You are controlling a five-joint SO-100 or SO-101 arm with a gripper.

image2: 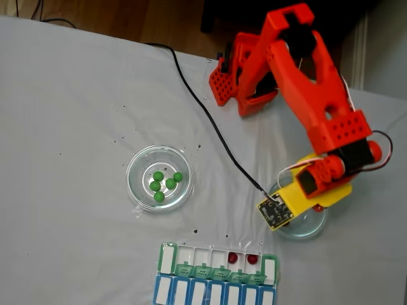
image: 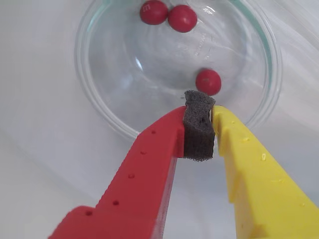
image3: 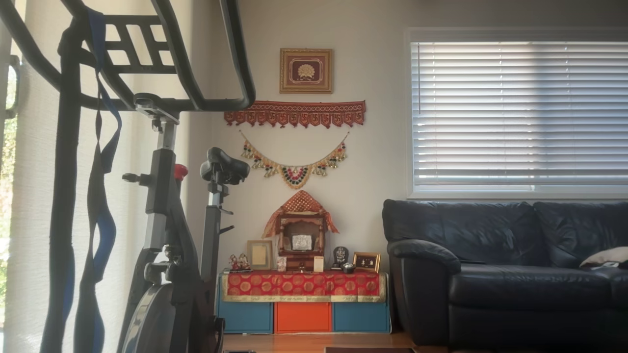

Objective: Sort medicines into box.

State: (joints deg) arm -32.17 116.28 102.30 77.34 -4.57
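your gripper (image: 200, 130) has one red plastic finger and one yellow one, both flat and dotted with small holes; between the tips sits a dark grey foam pad (image: 199, 128), porous and squashed, and the fingers are pressed together on that pad alone, no ball between them. it hangs over a round clear glass dish (image: 94, 94) on the white cloth. three glossy dark red balls lie in that dish: one (image: 208, 81) just beyond the foam tip, two (image: 167, 15) touching each other at the far rim.

in the fixed view the orange arm and its yellow wrist cover most of this dish (image2: 305, 225). a second glass dish (image2: 137, 181), well apart to the left, holds five bright green balls (image2: 164, 184) in a loose cluster. the pill organiser (image2: 219, 262) lies at the lower edge, green flaps open, two red balls (image2: 243, 258) in neighbouring white compartments near its right end. the blue-lidded row (image2: 213, 293) beneath is cut off by the frame. lid letters too small to read.
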